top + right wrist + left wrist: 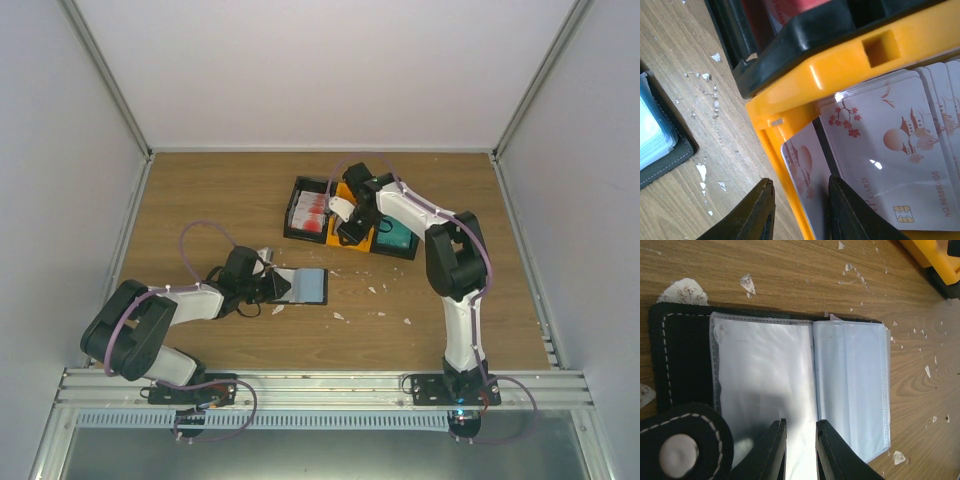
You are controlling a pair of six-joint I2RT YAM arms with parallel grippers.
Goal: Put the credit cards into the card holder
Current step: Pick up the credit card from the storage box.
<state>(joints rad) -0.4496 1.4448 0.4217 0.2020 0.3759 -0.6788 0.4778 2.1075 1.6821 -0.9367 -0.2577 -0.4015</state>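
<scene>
Holder (310, 286) lies open on table (200, 200), sleeves up, left of centre, well apart from trays. L claw (272, 287) is at its near sleeve edge, fingers still part open. R claw (350, 232) is down at orange tray (346, 190), fingers apart, w/ tray wall and one tilted red-and-white card (799, 165) between them; can't tell if it's pinched. More cards (890, 145) lie in that tray; white scraps (747, 284) dot the wood

Red-printed white cards (890, 150), orange tray (840, 70)
</scene>
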